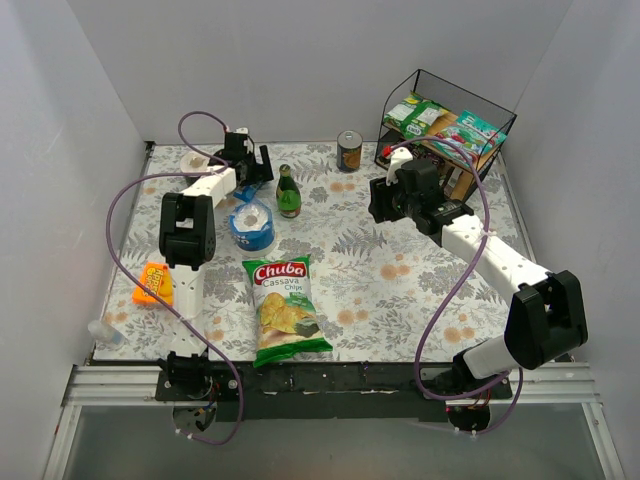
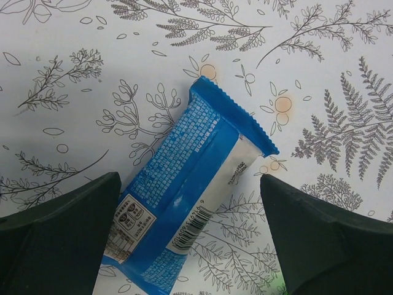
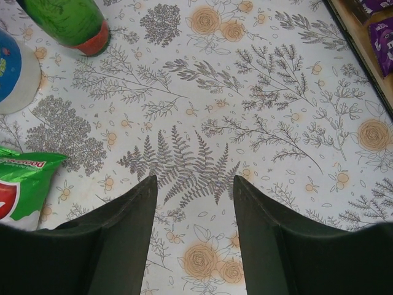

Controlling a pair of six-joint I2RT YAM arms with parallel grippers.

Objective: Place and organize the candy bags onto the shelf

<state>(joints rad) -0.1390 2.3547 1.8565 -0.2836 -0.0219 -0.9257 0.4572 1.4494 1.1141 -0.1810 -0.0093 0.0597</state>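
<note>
The shelf (image 1: 497, 108) stands at the back right, with a green-and-white candy bag (image 1: 415, 112) and a teal one (image 1: 470, 130) on its top board. Its lower edge (image 3: 362, 46) shows in the right wrist view with purple packets (image 3: 382, 37) on it. A blue-and-white packet (image 2: 184, 203) lies flat on the tablecloth between the fingers of my left gripper (image 2: 189, 184), which is open above it. In the top view the left gripper (image 1: 260, 165) is at the back left. My right gripper (image 3: 194, 181) is open and empty over bare cloth, left of the shelf (image 1: 380, 200).
A green bottle (image 1: 288, 192), a can (image 1: 349, 150) and a blue-white roll (image 1: 250, 225) stand mid-back. The Chuba chips bag (image 1: 285, 310) lies front centre. An orange packet (image 1: 152, 282) and a small clear bottle (image 1: 105, 332) lie at the left edge.
</note>
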